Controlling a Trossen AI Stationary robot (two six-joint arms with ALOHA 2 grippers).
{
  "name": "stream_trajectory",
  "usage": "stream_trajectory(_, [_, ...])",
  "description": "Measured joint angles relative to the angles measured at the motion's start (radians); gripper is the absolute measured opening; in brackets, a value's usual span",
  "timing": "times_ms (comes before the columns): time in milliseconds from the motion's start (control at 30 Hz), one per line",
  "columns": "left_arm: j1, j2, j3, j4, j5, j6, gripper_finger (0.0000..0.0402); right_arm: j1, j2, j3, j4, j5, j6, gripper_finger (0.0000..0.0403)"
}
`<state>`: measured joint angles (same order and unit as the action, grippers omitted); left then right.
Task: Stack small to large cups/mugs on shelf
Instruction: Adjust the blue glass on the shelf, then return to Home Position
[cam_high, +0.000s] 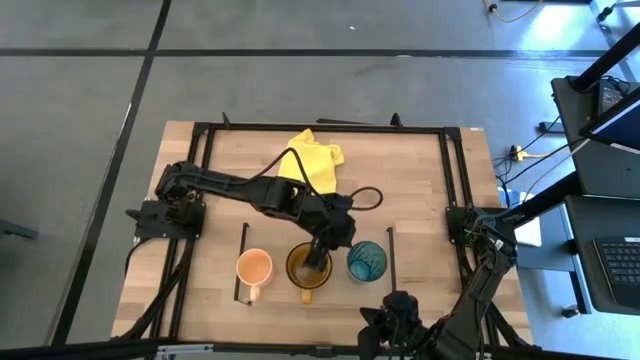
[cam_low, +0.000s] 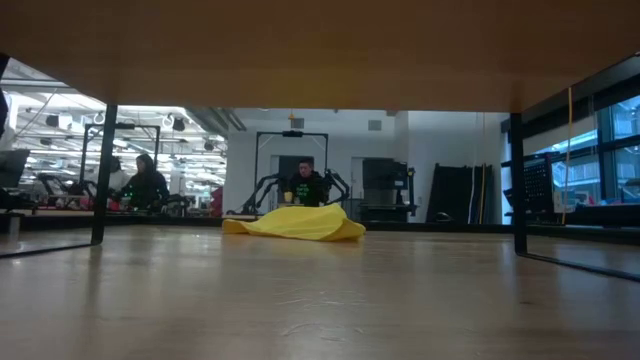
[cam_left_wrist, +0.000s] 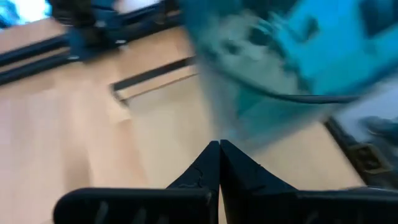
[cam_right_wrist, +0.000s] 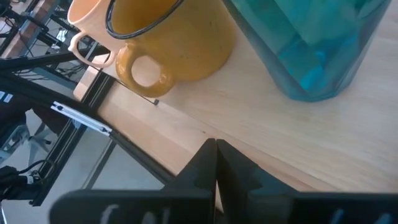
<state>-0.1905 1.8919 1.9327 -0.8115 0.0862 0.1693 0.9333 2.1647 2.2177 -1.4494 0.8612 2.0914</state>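
Three vessels stand in a row on the shelf (cam_high: 272, 240), a low light-wood board with black uprights: a pale-orange mug (cam_high: 254, 268) on the left, an amber-brown mug (cam_high: 303, 268) in the middle and a teal tumbler (cam_high: 367, 261) on the right. My left gripper (cam_high: 321, 254) is over the amber mug's far right rim. In the left wrist view its fingers (cam_left_wrist: 219, 163) are shut with nothing between them, and the tumbler (cam_left_wrist: 280, 56) is blurred ahead. My right gripper (cam_right_wrist: 216, 163) is shut and empty at the table's near edge (cam_high: 395, 308), facing the mugs. My left gripper overlaps the amber mug's far right rim (cam_high: 322, 262) in the high view, coming from the far left. I cannot tell whether it touches the mug. Its own wrist view shows only shut fingers, wood, black framework and the tumbler.
A crumpled yellow cloth (cam_high: 312, 158) lies at the table's far middle and also shows in the low view (cam_low: 296, 223). The table's black frame (cam_high: 320, 127) runs around the wood. People sit in the room behind (cam_low: 305, 185).
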Motion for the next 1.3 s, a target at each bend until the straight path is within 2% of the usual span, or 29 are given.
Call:
stream_trajectory(200, [0.027,0.000,0.001,0.083,-0.023,0.024,0.0000,0.000,0.000,0.000,0.007,-0.058,0.001,0.0012])
stream_trajectory(467, [0.050,0.040,0.003,0.146,0.097,0.023,0.0000,0.001,-0.001,0.000,0.010,-0.061,0.002,0.0012])
stream_trajectory(767, [0.041,0.081,0.002,0.190,0.123,0.025,0.0000,0.001,-0.001,0.001,0.006,-0.061,0.002,0.0012])
stream_trajectory(1133, [0.071,0.074,0.001,0.099,0.107,0.052,0.0000,0.001,-0.001,0.001,0.000,-0.066,-0.002,0.0012])
stream_trajectory(1200, [0.079,0.049,0.000,0.043,0.107,0.042,0.0000,0.001,-0.001,0.008,-0.005,-0.014,-0.012,0.0012])
stream_trajectory(1300, [0.077,-0.012,0.009,-0.015,0.126,-0.024,0.0000,0.009,-0.001,0.075,0.007,0.128,-0.112,0.0012])
